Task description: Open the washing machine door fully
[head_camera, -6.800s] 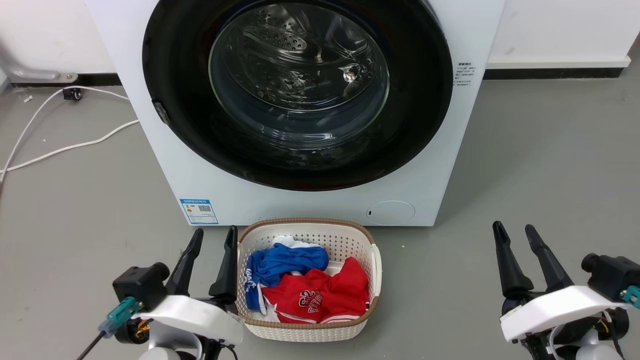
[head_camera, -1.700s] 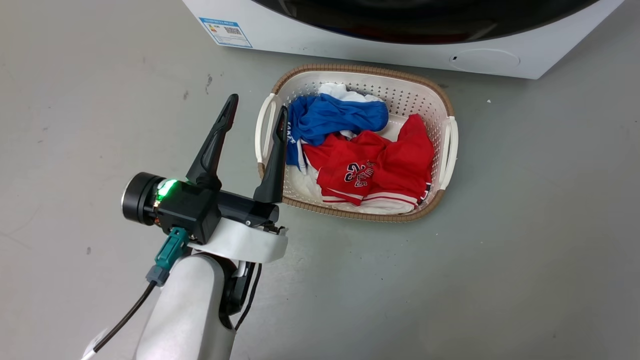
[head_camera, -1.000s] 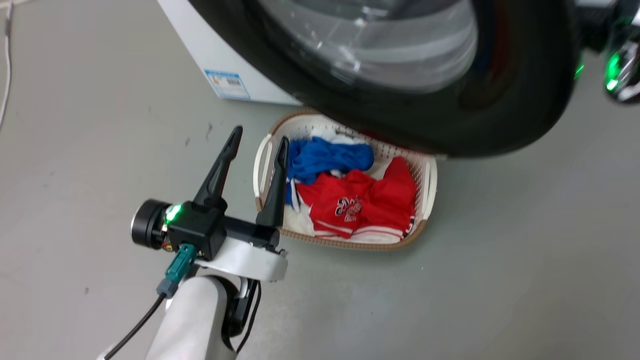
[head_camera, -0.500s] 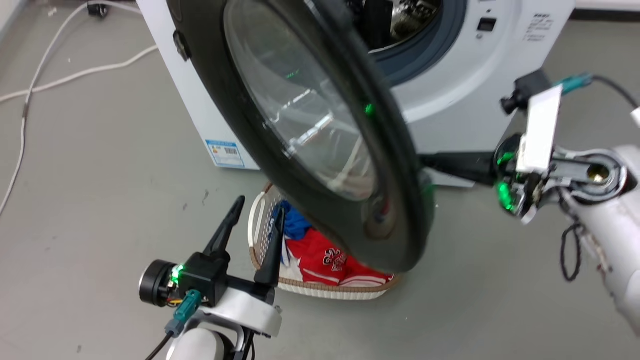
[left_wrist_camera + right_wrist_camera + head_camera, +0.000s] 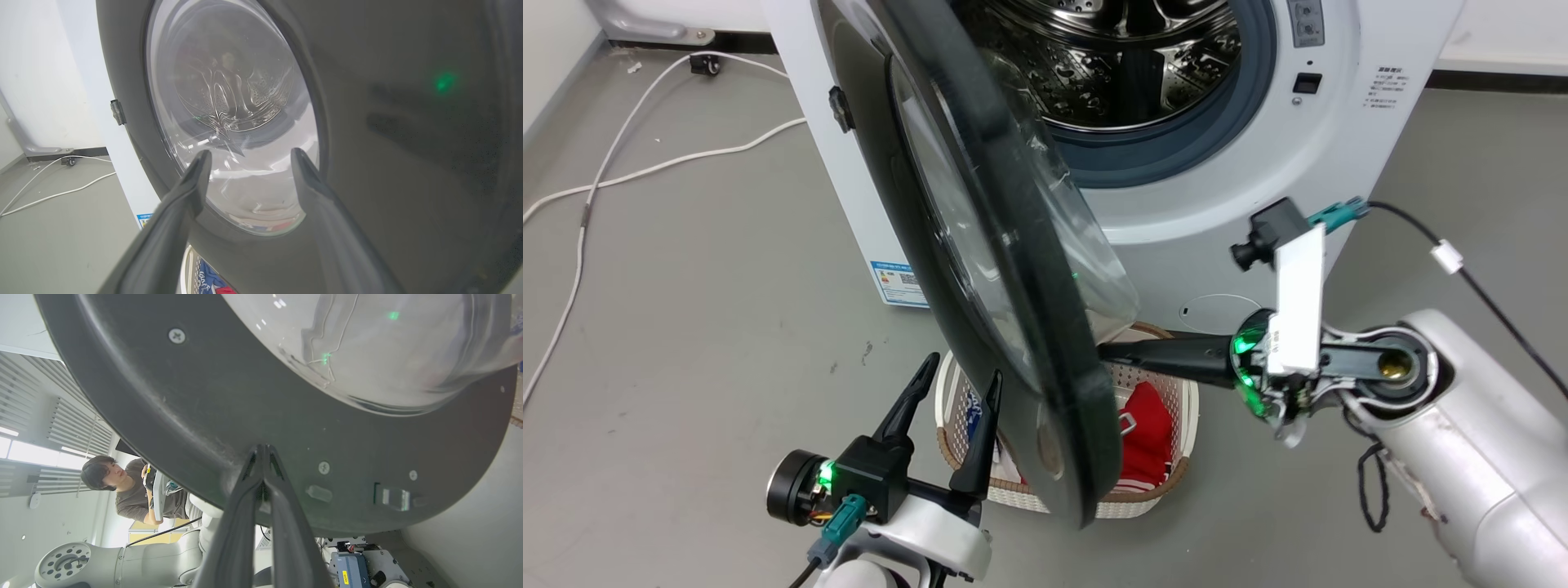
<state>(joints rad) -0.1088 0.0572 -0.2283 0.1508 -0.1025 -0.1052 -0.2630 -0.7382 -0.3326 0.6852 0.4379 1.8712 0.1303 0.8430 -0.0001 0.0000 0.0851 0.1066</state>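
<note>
The right gripper [image 5: 263, 451], fingers pinched together, presses the inner rim of the half-open washing machine door [image 5: 947, 245]; next it likely needs to push farther outward. The left gripper [image 5: 956, 388] gapes wide.

Washing machine door [image 5: 980, 269] wider open than before

This is a robot test lab staged as a laundry corner, not a home. 1 white washer [image 5: 1233, 196] stands on a bare grey floor [image 5: 686, 310] against a plain white wall [image 5: 556, 49]. 2 loose white cables [image 5: 645, 167] trail beside it, and a basket [image 5: 1186, 408] of clothes sits in front. The right wrist view catches office blinds [image 5: 69, 424] and a person [image 5: 130, 494] holding a device.
</note>
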